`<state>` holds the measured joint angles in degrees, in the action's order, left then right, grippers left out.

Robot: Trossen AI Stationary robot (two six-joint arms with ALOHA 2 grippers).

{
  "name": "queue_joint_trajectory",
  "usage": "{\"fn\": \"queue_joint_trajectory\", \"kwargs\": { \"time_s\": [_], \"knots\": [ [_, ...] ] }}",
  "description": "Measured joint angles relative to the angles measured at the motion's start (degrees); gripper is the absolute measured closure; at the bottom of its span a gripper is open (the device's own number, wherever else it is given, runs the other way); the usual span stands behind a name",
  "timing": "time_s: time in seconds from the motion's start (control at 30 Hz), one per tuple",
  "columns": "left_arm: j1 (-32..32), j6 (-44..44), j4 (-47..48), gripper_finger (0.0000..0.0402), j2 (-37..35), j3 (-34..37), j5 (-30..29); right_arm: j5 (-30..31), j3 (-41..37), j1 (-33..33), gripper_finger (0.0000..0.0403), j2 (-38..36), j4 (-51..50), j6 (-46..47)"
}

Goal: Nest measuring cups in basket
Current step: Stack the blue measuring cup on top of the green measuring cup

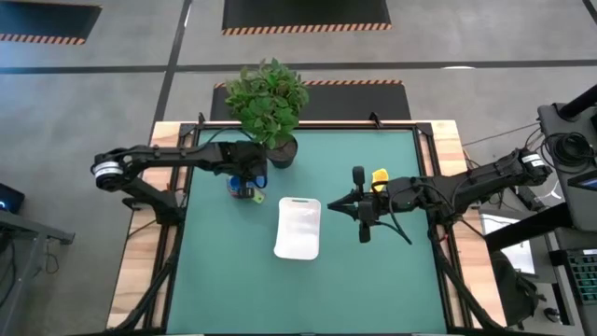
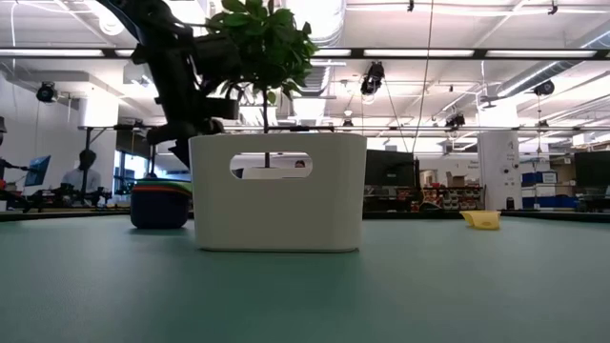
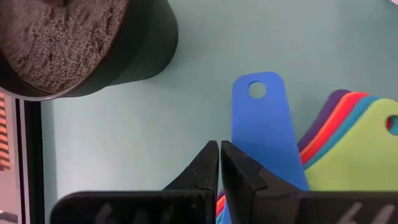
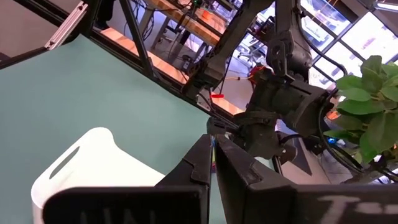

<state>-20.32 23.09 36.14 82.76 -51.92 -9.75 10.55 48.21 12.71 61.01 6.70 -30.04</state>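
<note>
The high view looks straight down from well above on the whole green-topped desk (image 1: 308, 280). The low view sits at desk height, facing level across the top, very near the shallow white rectangular plastic basket (image 2: 277, 191), which the high view shares. The left wrist view looks down at close range past its own dark fingers (image 3: 245, 180). The right wrist view faces across the desk, seemingly from slightly higher, sharing that basket.

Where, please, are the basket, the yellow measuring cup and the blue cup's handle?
basket (image 1: 298, 229): high view, bare floor.
yellow measuring cup (image 2: 482, 220): low view, side wall.
blue cup's handle (image 3: 264, 127): left wrist view, flat middle.
</note>
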Motion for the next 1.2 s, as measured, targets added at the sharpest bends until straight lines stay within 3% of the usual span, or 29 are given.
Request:
{"fn": "queue_joint_trajectory", "kwargs": {
  "time_s": [0.27, 0.63, 1.2],
  "knots": [
    [0.0, 2.0, 0.2, 0.0402, -2.4, 0.0, 5.9, 0.1, 0.0, 0.0, 0.0394, 0.0, 0.0, 0.0],
    [0.0, 0.5, -5.2, 0.0402, -2.1, 2.1, -0.1, 0.2, 0.0, 0.0, 0.0394, 0.0, 0.0, 0.0],
    [0.0, -0.7, -11.5, 0.0402, -2.1, 6.8, -0.3, 0.3, 0.0, 0.0, 0.0394, 0.0, 0.0, 0.0]
  ]
}}
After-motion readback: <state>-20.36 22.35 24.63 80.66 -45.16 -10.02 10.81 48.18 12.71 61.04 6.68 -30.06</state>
